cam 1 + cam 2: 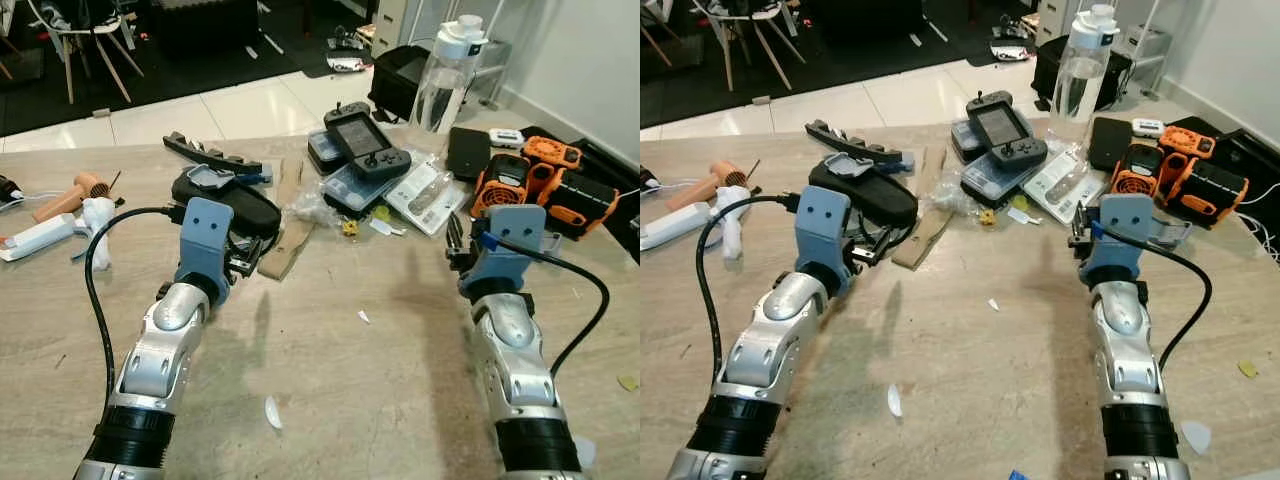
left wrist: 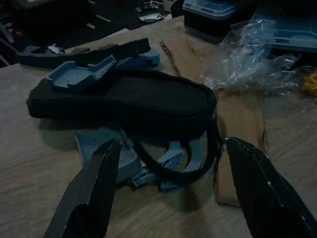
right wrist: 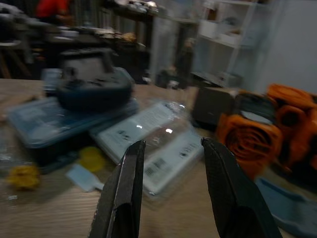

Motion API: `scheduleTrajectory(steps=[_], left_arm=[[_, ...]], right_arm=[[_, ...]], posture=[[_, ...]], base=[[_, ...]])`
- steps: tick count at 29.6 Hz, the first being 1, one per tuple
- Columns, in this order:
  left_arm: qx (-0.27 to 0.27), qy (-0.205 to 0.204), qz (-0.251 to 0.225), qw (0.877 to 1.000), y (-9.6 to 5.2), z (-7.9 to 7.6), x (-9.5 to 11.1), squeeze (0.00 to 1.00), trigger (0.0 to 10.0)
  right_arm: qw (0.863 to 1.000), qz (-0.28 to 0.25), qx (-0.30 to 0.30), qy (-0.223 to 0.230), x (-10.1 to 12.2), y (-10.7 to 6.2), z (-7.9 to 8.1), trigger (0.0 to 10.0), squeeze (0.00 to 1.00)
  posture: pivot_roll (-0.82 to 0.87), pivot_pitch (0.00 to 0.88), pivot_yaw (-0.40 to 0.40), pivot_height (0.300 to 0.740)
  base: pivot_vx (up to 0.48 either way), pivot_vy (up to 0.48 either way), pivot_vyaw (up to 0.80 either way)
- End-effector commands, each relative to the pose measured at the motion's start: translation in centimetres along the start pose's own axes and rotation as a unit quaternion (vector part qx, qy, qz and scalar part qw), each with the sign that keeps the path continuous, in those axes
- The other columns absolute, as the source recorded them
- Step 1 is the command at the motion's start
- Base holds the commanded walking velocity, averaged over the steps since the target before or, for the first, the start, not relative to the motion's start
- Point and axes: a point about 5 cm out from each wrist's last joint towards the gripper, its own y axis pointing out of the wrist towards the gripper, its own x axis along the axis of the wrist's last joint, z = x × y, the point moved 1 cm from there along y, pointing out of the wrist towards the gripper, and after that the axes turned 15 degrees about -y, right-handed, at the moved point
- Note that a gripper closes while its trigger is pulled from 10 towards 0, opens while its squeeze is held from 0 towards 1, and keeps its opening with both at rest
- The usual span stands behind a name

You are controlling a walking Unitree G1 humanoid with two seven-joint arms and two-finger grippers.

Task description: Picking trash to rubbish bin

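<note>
Hovering left gripper (image 2: 168,193) jaws apart, black pouch (image 2: 124,101) ahead

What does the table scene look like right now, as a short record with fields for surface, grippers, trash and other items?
surface: beige table, cluttered at the far side
left gripper: open, low over the table, facing the black case
right gripper: open, facing the plastic pack
trash: clear wrapper, cardboard strip, white scraps
other items: handheld console, water bottle, orange fan, hair dryer
bin: cannot tell where it is
</note>
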Motion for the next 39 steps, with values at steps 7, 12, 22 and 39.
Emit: scheduleTrajectory(steps=[7, 12, 22, 39], left_arm=[[-0.025, 0.036, 0.003, 0.999, -0.1, 0.1, 0.3, 0.0, 10.0], [-0.044, 0.052, -0.005, 0.998, -0.1, -0.2, 0.9, 0.0, 10.0], [-0.066, 0.056, -0.009, 0.996, 0.2, -0.8, 1.2, 0.0, 10.0], [-0.049, 0.033, 0.093, 0.994, 4.2, -2.7, -2.2, 0.42, 10.0]], right_arm=[[0.99, -0.006, 0.143, 0.018, -0.7, 0.7, 2.3, 10.0, 1.0], [0.968, -0.033, 0.247, 0.028, 0.2, 0.5, 4.4, 10.0, 1.0], [0.938, -0.048, 0.344, 0.018, 0.0, 0.0, 8.0, 10.0, 1.0], [0.959, -0.074, 0.269, 0.055, 1.6, 0.1, 8.7, 10.0, 0.0]], posture=[[-0.02, 0.185, 0.06, 0.74], [-0.01, 0.184, 0.065, 0.74], [0.01, 0.187, 0.061, 0.74], [-0.01, 0.215, 0.102, 0.74]], base=[[0.0, 0.0, 0.0], [0.0, 0.0, 0.0], [0.0, 0.0, 0.0], [0.0, 0.0, 0.0]])
